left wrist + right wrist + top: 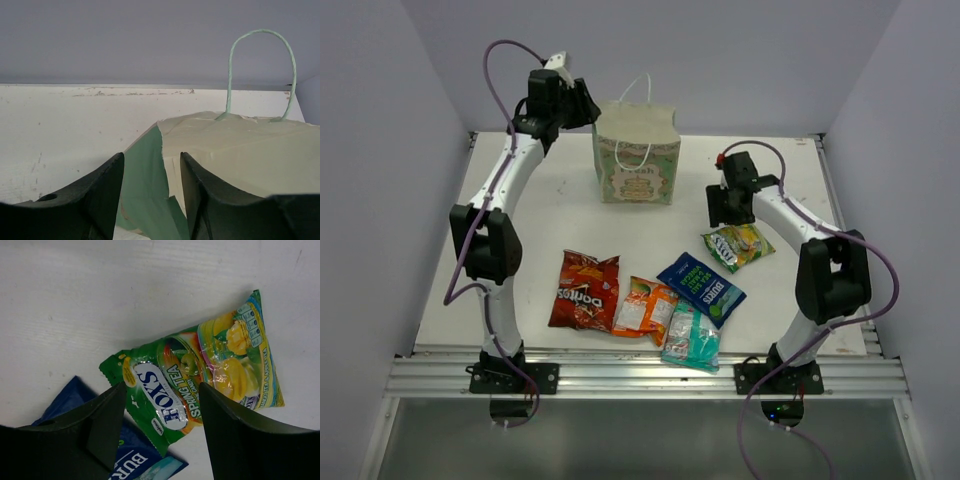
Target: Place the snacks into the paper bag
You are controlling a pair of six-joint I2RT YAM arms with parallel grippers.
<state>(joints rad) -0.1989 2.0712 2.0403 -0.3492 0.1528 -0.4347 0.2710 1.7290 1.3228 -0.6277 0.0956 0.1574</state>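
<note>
The paper bag (636, 160) stands upright at the back of the table, with one string handle up and the front one hanging down. My left gripper (588, 106) is at its top left corner. In the left wrist view the gripper (152, 165) is open, with the bag's (240, 150) green side edge between the fingers. My right gripper (728, 207) is open just above the green-yellow packet (738, 246). In the right wrist view the gripper (162, 390) stands over that packet (200, 380). The red Doritos bag (585, 290), orange-white packet (646, 306), dark blue packet (701, 288) and teal-white packet (691, 338) lie flat near the front.
The white table (540, 220) has grey walls on three sides and a metal rail (640, 375) along the front edge. The dark blue packet (135, 460) lies beside the green-yellow one.
</note>
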